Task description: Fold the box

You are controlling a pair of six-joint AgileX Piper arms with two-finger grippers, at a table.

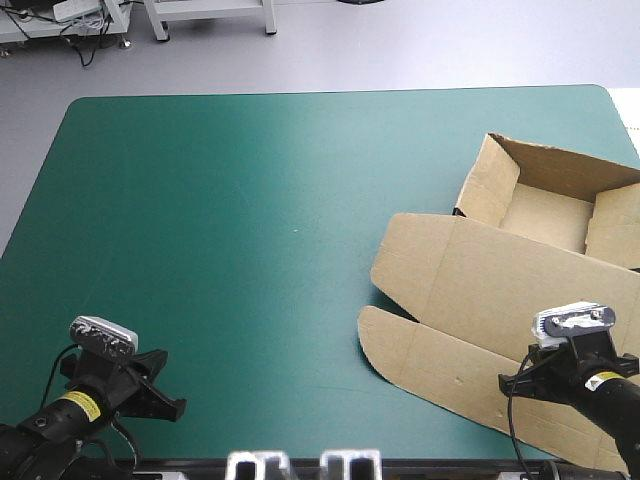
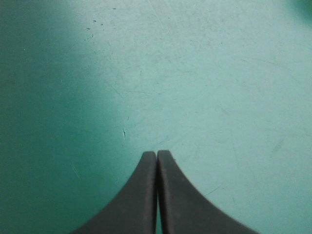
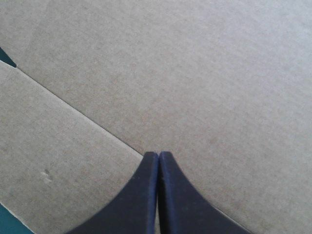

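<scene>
– Box (image 1: pixel 500 290) whereabouts, reading from the left?
– Nowhere near the left; only the left gripper (image 2: pixel 157 155) at the near left corner, fingers pressed together into one point, holding nothing; bare teal-green cover (image 1: pixel 250 230) ahead of it.
– And further along?
– Takes up the right part of the table; tray (image 1: pixel 545 215) toward the far right corner, with far and left walls raised; lid (image 1: pixel 480 275) open, held up off the cover at the tray's near wall, reaching toward the near edge; rounded front flap (image 1: pixel 405 350) open too, beyond a crease.
– Right gripper (image 3: pixel 158 155)?
– Over the near end of the lid, right at that crease; fingers joined in one arch, gripping no board; touching the sheet or just above it, cannot tell.
– How far along, then?
– Looks well advanced: stands as an open tray already, no longer a flat sheet; right wall partly out of view, with a panel turned inward there, so cannot say whether tucked home; probably only some pressing or tucking of walls left, if anything.
</scene>
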